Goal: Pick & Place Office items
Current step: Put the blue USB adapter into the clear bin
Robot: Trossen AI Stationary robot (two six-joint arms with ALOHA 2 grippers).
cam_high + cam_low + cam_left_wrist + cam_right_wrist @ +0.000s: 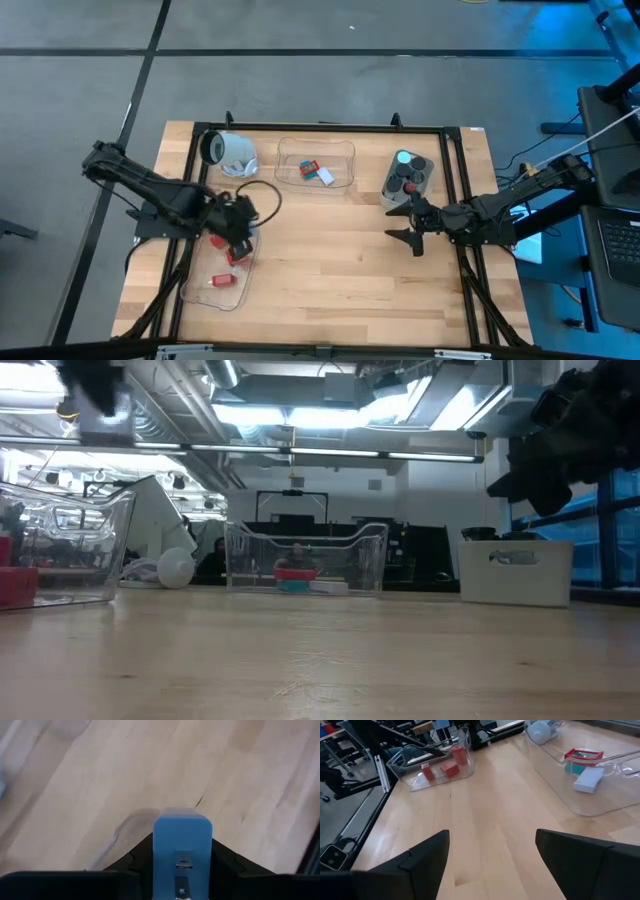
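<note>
The left gripper (238,222) hangs over the near tray (196,290) at the table's left edge, its fingers closed on a blue block (182,845) that stands upright between them. Red blocks (440,769) already lie in that tray, so the sensible move is to lower the blue one over a bare patch, clear of the tray wall and the red pieces, and let go only when it is low. The right gripper (413,223) waits beside the grey tub (390,188) of black knobs (412,174), fingers spread wide and empty
</note>
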